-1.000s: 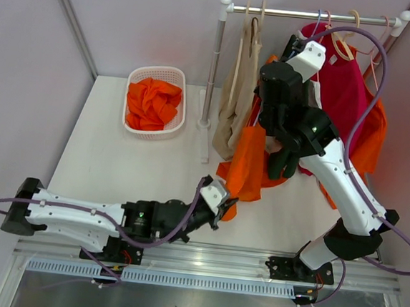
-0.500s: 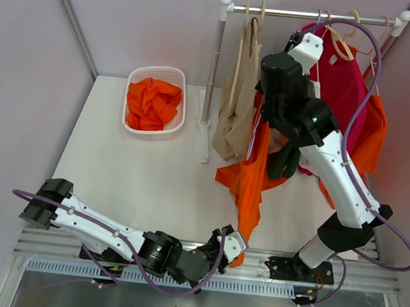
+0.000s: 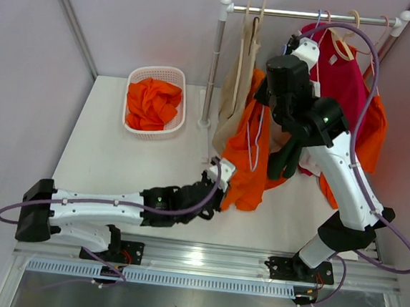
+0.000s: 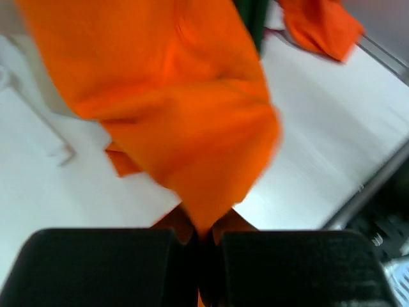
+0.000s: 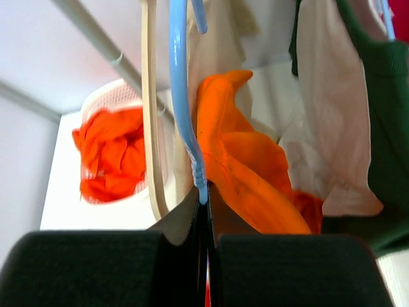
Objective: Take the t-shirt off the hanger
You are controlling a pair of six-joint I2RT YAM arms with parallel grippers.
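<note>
Pinching the orange t-shirt (image 3: 241, 167) hem at frame centre, left tool (image 4: 199, 233) is closed on it, likely to drag it off; right tool (image 5: 203, 204) clamps the blue hanger (image 5: 182, 109), upper centre, prob. steadying it vs the pull.

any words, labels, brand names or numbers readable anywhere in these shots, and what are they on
No readable text in any view.
The orange t-shirt, light blue plastic hanger and white plastic basket: no print showing.
A small white patch, perhaps a tag, at the neck of the dark red garment: too small to read.
</note>
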